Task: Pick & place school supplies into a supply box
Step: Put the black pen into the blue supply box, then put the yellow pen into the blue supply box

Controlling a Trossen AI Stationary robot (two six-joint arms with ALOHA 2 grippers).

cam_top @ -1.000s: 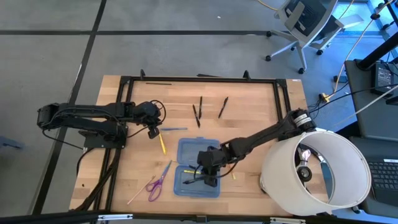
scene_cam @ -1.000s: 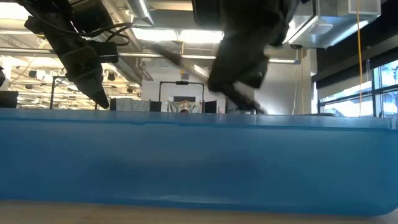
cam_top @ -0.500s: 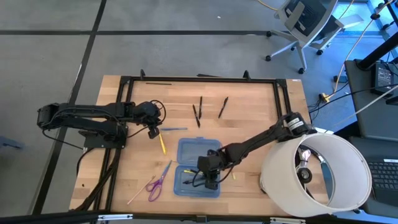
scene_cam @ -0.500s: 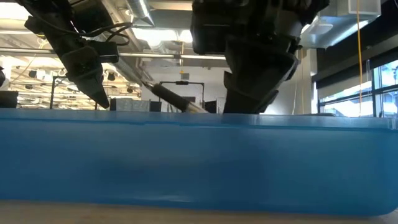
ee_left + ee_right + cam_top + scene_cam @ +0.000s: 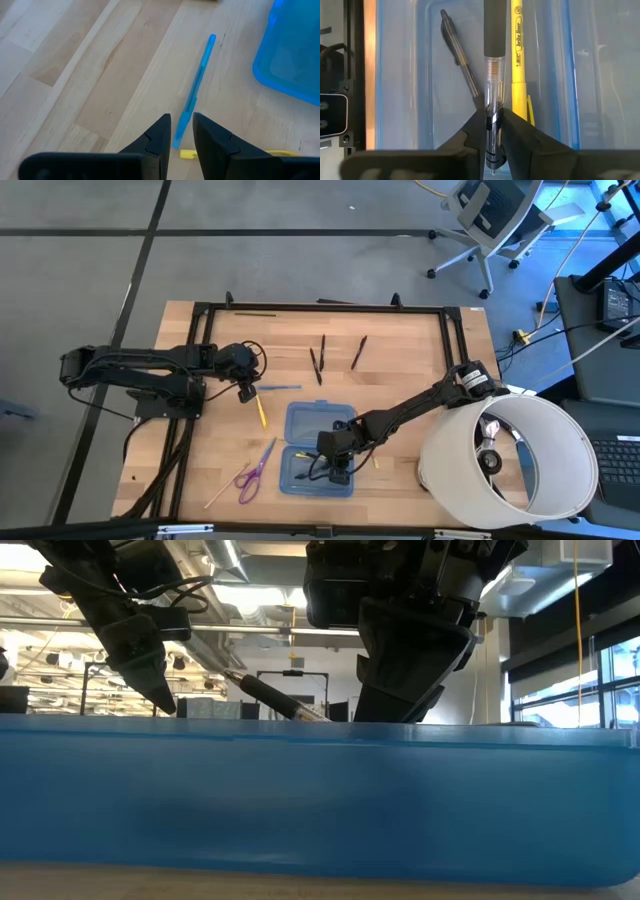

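While the right gripper [image 5: 491, 131] pinches a clear pen [image 5: 493, 75] lengthwise over the supply box [image 5: 318, 447] at lower centre, the left gripper [image 5: 181, 131], slightly parted, hovers empty.

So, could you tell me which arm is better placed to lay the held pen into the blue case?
The right. Its tool is shut on a clear pen directly over the supply box, low inside its front half. The left tool hovers by the blue pen on the table, outside the box.

Wood table [image 5: 420, 350]: blue box [image 5: 318, 446], scissors [image 5: 255, 470], pens, pencils.
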